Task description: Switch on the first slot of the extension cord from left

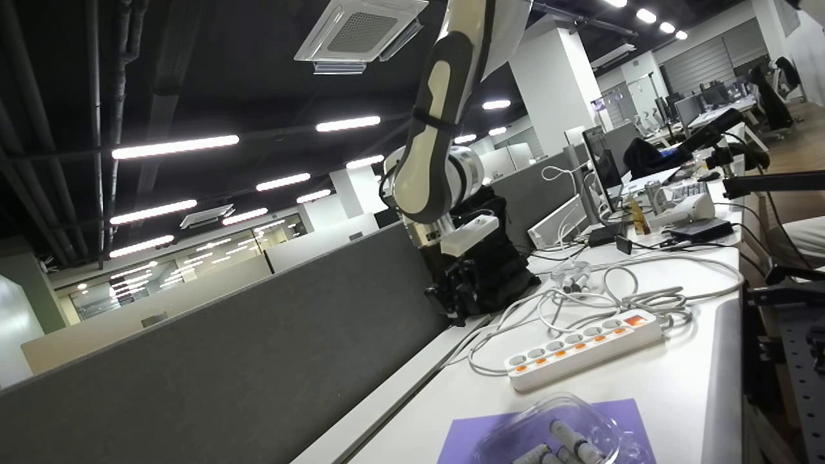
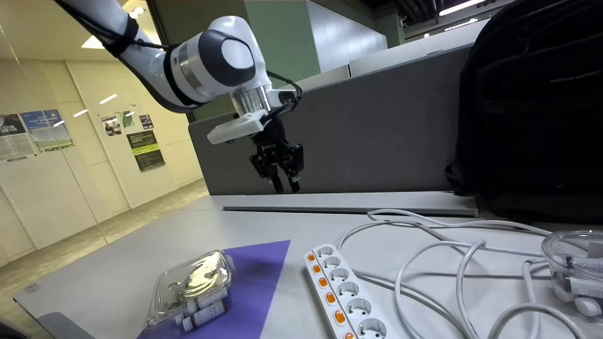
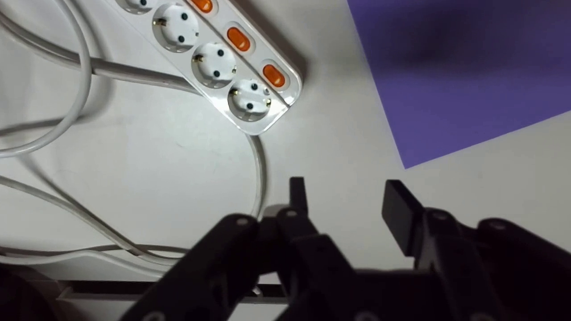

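A white extension cord (image 1: pixel 596 359) with a row of round sockets and orange switches lies on the white table. It also shows in an exterior view (image 2: pixel 325 294) and in the wrist view (image 3: pixel 245 69), partly cut off in each. The orange switch at its cable-free end (image 1: pixel 521 368) also shows in an exterior view (image 2: pixel 311 257) and in the wrist view (image 3: pixel 273 75). My gripper (image 3: pixel 345 207) is open and empty, pointing down above the table. In both exterior views it hangs towards the partition side, apart from the cord (image 1: pixel 456 316) (image 2: pixel 287 186).
A purple sheet (image 2: pixel 264 273) bears a clear plastic box (image 2: pixel 193 282) with tubes, beside the cord. White cables (image 3: pixel 84 67) loop on the cord's other side. A round clear container (image 2: pixel 572 268), a black backpack (image 2: pixel 527 108) and a grey partition (image 2: pixel 377 136) stand along the table.
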Tool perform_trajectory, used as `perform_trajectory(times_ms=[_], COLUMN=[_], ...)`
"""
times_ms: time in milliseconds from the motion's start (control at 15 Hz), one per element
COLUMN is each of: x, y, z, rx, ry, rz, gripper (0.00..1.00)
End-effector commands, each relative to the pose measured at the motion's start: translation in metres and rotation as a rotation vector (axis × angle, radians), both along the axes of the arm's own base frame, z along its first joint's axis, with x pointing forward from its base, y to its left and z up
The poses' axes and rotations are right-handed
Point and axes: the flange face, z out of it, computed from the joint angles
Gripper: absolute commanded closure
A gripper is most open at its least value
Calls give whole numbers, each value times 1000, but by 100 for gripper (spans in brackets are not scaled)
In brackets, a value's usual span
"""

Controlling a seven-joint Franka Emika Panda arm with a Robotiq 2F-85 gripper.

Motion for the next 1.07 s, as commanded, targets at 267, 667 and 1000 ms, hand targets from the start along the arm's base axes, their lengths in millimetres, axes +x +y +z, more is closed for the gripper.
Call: perform_trajectory(times_ms=[267,667,1000], x=[22,6,-14], y=[-18,-22,-27], z=[-43,-70,-84], rx=[65,52,56], ry=[10,15,9], rz=[-19,-23,-32], gripper=[100,100,100])
